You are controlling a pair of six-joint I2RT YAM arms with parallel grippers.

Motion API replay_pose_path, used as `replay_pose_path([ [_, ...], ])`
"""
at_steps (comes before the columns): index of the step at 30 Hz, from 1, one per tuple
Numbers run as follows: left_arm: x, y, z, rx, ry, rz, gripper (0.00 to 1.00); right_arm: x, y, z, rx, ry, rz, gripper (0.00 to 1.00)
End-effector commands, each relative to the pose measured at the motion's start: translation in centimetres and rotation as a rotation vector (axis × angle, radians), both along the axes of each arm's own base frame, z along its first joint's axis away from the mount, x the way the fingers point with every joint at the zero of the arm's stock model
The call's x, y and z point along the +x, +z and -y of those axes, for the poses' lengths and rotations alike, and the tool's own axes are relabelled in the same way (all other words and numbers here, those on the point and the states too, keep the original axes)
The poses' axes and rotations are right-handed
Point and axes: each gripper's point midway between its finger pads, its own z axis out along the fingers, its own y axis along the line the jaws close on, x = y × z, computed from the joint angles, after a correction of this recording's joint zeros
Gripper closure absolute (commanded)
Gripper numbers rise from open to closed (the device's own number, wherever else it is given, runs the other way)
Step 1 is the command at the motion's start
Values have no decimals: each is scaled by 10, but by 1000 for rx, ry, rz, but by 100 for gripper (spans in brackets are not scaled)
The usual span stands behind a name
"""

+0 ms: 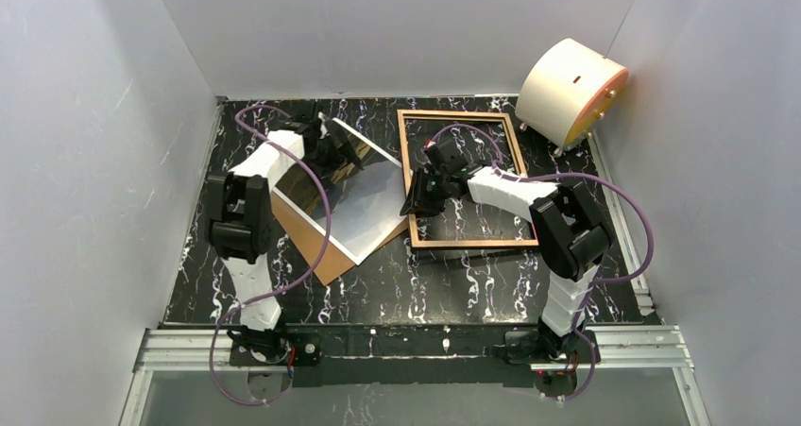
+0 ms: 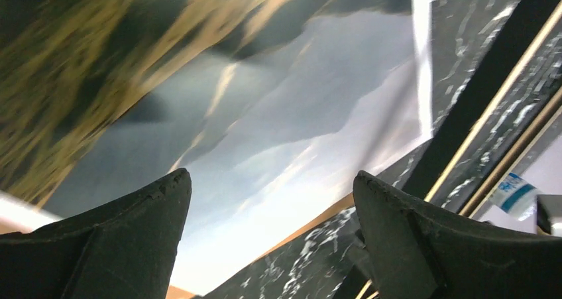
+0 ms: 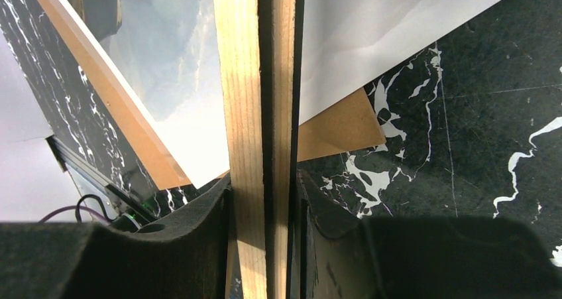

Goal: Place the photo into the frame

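Right pincer (image 3: 262, 206) is clamped on the left rail of the wooden frame (image 1: 460, 244), which sits right of centre on the black marbled table (image 1: 453, 289). Left pincer (image 2: 270, 179) hangs with jaws wide apart just over the photo (image 2: 265, 107), gripping nothing. The photo lies on a brown backing board (image 1: 316, 256) at the left, its right corner reaching that rail.

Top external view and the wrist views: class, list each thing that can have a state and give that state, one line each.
photo: picture side up, lying on the backing board, not in the frame.
backing board: lying flat under the photo.
frame: empty, left edge clamped by the right gripper.
left gripper: open over the photo, holding nothing.
right gripper: shut on the frame.
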Motion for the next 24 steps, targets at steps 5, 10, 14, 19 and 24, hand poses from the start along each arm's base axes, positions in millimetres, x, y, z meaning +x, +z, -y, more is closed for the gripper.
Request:
replay_pose_path([
  [5,-73,13,-66,210,66,-71,10,-27,-9,12,-44,81,-35,66],
  [10,-103,2,-84,256,108,-136,11,-33,-17,19,-82,112,-47,61],
  [14,-117,-1,-91,272,133,-159,11,-26,-4,16,-86,125,-23,48],
  [19,-136,-2,-104,327,148,-185,12,-7,12,28,-184,40,51,27],
  [24,-165,-18,-107,321,158,-204,23,-5,26,2,-153,144,148,32],
])
